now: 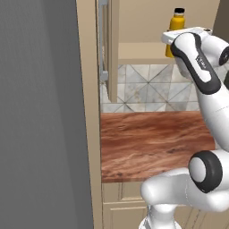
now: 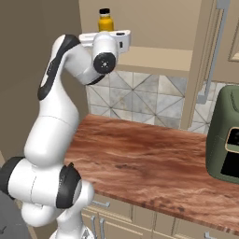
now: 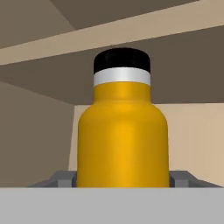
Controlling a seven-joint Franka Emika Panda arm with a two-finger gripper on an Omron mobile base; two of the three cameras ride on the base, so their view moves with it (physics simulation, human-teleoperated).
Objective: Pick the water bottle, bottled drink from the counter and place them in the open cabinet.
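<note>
The water bottle (image 3: 123, 135), yellow with a white band and a black cap, stands upright between my fingertips (image 3: 64, 178), which press on its two sides. My gripper (image 3: 123, 177) is shut on it low on the body. From the base cameras the water bottle (image 1: 177, 21) (image 2: 105, 20) is up at the open cabinet (image 1: 139, 53) (image 2: 161, 57), over its beige shelf, and my hand hides part of it. The counter (image 1: 150, 138) (image 2: 154, 158) lies well below. The bottled drink is out of view.
The cabinet door with its long silver handle (image 1: 103, 44) (image 2: 212, 56) hangs open beside the shelf. A dark green appliance (image 2: 227, 137) stands on the counter at the right. A tall grey panel (image 1: 40, 116) rises at the left. Tiled backsplash (image 1: 147, 87) runs under the cabinet.
</note>
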